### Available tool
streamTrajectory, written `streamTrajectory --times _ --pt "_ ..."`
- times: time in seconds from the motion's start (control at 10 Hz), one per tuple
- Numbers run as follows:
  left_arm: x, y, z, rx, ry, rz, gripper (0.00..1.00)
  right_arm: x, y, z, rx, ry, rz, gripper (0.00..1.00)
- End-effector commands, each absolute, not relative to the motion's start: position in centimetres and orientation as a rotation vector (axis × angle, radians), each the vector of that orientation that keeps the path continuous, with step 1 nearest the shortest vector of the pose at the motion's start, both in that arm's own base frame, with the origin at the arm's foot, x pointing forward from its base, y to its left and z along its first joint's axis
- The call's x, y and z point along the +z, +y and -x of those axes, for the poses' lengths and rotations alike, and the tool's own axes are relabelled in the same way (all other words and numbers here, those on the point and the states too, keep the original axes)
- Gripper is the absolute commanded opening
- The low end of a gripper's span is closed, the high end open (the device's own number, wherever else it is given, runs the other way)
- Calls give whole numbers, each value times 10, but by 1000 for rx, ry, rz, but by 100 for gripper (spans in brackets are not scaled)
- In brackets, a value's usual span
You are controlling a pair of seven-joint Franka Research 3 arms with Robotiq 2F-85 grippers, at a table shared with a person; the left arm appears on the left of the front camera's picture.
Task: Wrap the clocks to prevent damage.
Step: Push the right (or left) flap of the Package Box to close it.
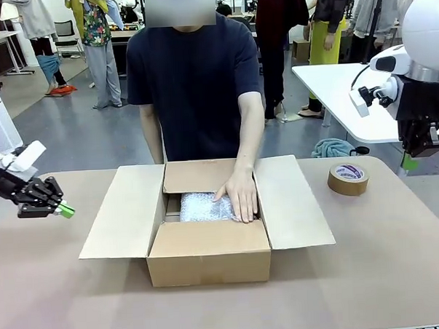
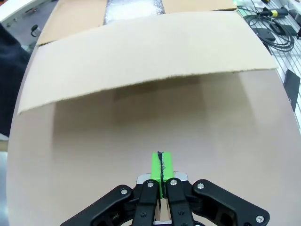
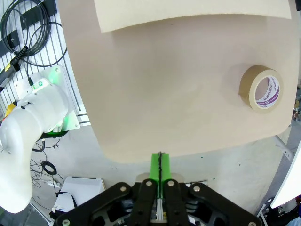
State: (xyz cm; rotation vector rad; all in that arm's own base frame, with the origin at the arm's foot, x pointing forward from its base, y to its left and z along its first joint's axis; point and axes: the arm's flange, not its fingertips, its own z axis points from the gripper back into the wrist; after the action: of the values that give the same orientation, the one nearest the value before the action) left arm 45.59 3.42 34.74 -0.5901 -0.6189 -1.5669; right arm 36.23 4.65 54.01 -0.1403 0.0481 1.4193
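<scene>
Bubble-wrap bundle (image 1: 203, 207) in cardboard box (image 1: 209, 263), well apart from left pincer (image 1: 67, 211) and right pincer (image 1: 409, 162), both pressed together

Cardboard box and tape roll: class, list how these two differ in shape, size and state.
The cardboard box is big and square-edged; the tape roll is small and round. The box stands open with a person's hand on bubble wrap inside; the roll lies flat, untouched. Both are brown and sit on the table.
</scene>
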Motion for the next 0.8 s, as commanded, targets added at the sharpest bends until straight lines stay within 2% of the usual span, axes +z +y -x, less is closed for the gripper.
streamTrajectory --times 0.0,0.3,0.4,0.7 --pt "346 20 -450 -1580 -576 566 0 539 43 -363 1438 45 156 1" --pt "340 9 -460 -1582 -501 617 0 539 43 -363 1438 45 156 1" --pt "344 7 -457 -1583 -577 597 0 539 43 -363 1438 45 156 1" --pt "344 7 -457 -1583 -577 597 0 539 43 -363 1438 45 156 1"
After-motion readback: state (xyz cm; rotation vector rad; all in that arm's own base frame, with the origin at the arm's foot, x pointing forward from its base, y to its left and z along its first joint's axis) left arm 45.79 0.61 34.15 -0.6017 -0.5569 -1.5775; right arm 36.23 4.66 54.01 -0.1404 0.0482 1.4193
